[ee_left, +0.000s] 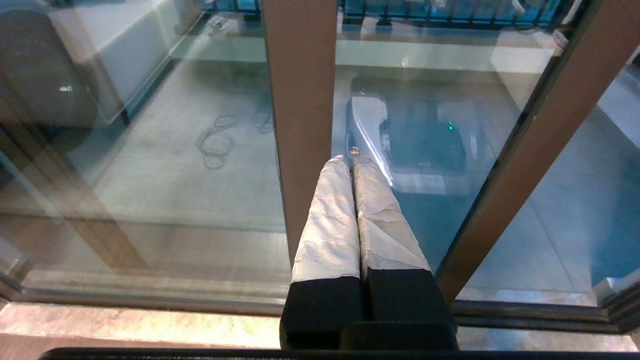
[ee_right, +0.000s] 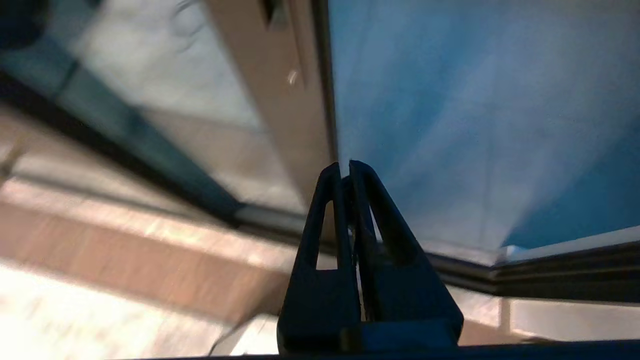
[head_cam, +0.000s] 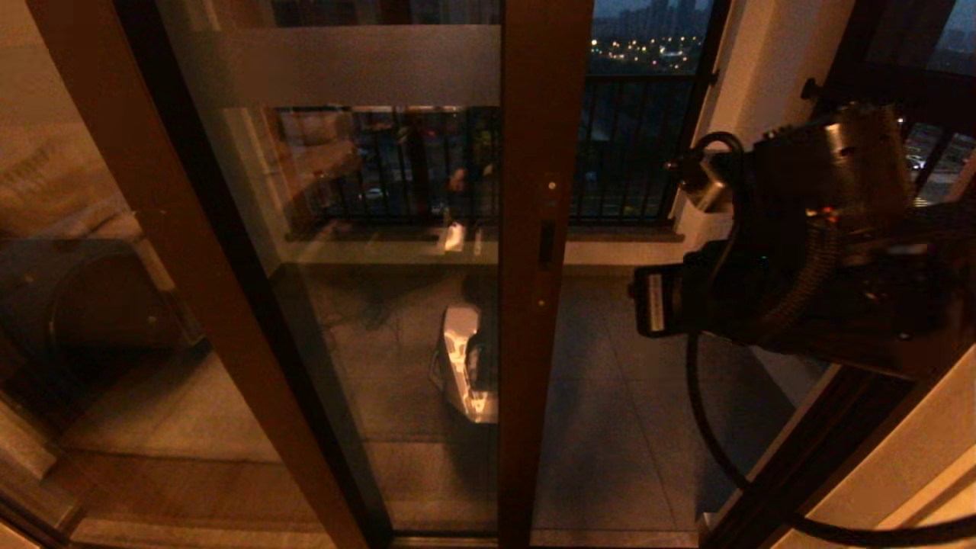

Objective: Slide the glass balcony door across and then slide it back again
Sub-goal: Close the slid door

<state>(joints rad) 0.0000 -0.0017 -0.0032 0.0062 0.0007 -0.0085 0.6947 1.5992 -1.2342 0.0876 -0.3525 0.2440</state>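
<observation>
The glass balcony door (head_cam: 427,252) stands partway across the opening, its reddish-brown stile (head_cam: 537,305) upright near the middle of the head view with a small dark handle (head_cam: 547,244) set into it about halfway up. A frosted band (head_cam: 343,65) runs across the glass near the top. To the right of the stile the doorway is open onto the tiled balcony floor (head_cam: 618,427), with a dark railing (head_cam: 633,152) and city lights beyond. Through the pane a pale appliance (head_cam: 465,362) sits on the balcony tiles just behind the stile. The right arm reaches in from the right at about handle height, well short of touching the door in the head view; the right end effector (ee_right: 345,167) has its two dark fingers pressed together, holding nothing, its tips close to the edge of the stile (ee_right: 280,100). The left end effector (ee_left: 352,160), seen only from its own wrist camera, has its pale-wrapped fingers (ee_left: 330,220) closed against each other, empty, hanging just in front of the glass beside the brown frame (ee_left: 300,115), well above the bottom track (ee_left: 150,295).
</observation>
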